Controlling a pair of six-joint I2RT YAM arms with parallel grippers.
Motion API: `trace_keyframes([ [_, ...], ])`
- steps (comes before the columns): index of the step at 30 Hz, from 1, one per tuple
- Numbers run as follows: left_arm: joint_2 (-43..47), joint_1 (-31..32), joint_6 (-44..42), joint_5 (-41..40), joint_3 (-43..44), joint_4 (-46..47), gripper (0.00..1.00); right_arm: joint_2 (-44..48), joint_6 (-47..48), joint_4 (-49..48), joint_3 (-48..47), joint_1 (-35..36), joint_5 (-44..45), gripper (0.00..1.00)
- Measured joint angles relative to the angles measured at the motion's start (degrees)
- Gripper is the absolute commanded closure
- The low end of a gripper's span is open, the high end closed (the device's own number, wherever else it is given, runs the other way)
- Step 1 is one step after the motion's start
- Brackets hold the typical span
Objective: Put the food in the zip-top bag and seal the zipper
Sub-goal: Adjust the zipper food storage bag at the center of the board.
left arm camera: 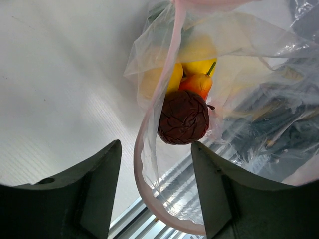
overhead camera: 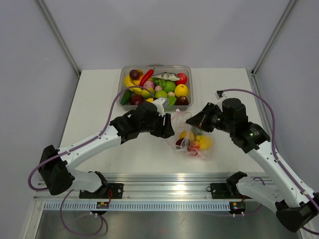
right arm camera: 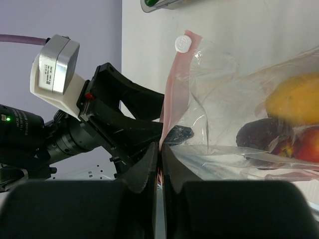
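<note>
Zip-top bag (overhead camera: pixel 185 130), from above: lies on the table (overhead camera: pixel 94 109) just in front of the clear tub (overhead camera: pixel 169 66), mouth toward the tub, belly toward the near edge. Already holds several pieces of food (overhead camera: pixel 195 142), yellow, red and dark, bunched at the closed end. Sits between the left gripper (overhead camera: pixel 168 131) at the mouth's left side and the right gripper (overhead camera: pixel 193 123) at its right, probably so the mouth can be stretched between two points. More food left in the tub.

From the left wrist: looks into the mouth. Jaws standing apart with nothing clamped, and the pinkish zipper (left arm camera: pixel 144 129) curving through the gap, mostly nearer the left-hand finger. Just inside the lip, a wrinkled dark purple fruit (left arm camera: pixel 183 117), with an orange piece (left arm camera: pixel 197 84) and a yellow piece (left arm camera: pixel 199 64) behind it. Reads as lining up to pinch the strip. Mouth gaping here, so seal not yet made.

From the right wrist: fingers pressed tight together on the zipper strip, some way below the small white tab (right arm camera: pixel 183 43) at its end. Likely pins that side so the thin film stays taut rather than sliding. Cannot tell how far the track is pressed shut beyond the pinch.
</note>
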State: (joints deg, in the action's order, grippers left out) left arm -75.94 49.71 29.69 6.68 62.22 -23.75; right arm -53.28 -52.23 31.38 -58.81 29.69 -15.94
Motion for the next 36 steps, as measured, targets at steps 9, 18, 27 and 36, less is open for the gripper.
trace_keyframes([
  [9,0.0,0.0,0.8,0.2,0.0,0.6,0.92,0.4,0.8,1.0,0.0,0.0,0.5,0.88],
  [18,-0.1,0.0,-0.2,0.7,5.7,-1.6,1.0,-5.6,5.5,2.5,-1.0,0.0,6.7,0.89],
  [27,-3.0,0.0,-1.9,3.4,17.6,-3.4,1.0,-9.3,12.1,12.3,-13.4,0.0,16.3,0.89],
  [36,-9.4,0.0,-7.8,6.0,32.5,-8.2,1.0,0.7,13.4,16.2,-18.2,0.0,20.0,0.89],
])
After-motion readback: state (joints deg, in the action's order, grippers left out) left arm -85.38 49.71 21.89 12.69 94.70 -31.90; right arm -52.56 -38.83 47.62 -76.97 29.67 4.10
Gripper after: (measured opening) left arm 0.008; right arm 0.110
